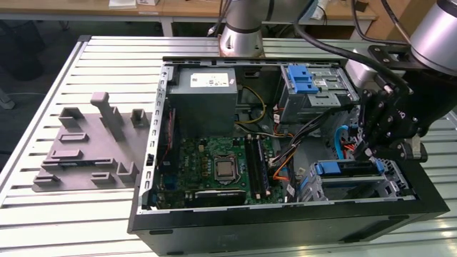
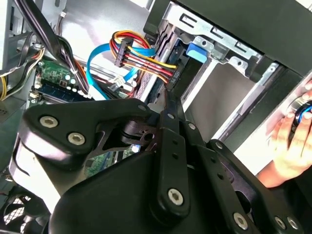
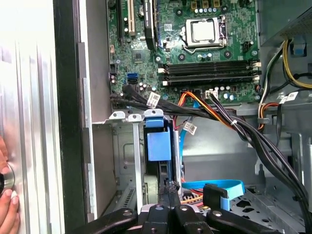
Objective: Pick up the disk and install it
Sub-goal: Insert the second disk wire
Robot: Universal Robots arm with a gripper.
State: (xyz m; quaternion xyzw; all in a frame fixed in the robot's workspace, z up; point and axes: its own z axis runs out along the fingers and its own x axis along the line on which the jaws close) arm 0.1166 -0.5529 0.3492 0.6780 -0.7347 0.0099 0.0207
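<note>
While the black gripper, fingertips pressed together, is lowered at the blue-framed disk in its bay, nearby cables could be snagged.

Ribbed metal table; perhaps wooden desks behind.

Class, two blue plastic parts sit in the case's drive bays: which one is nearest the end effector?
The lower blue part, just below the end effector; the other blue part sits higher in the upper bay, beside the grey box.
</note>
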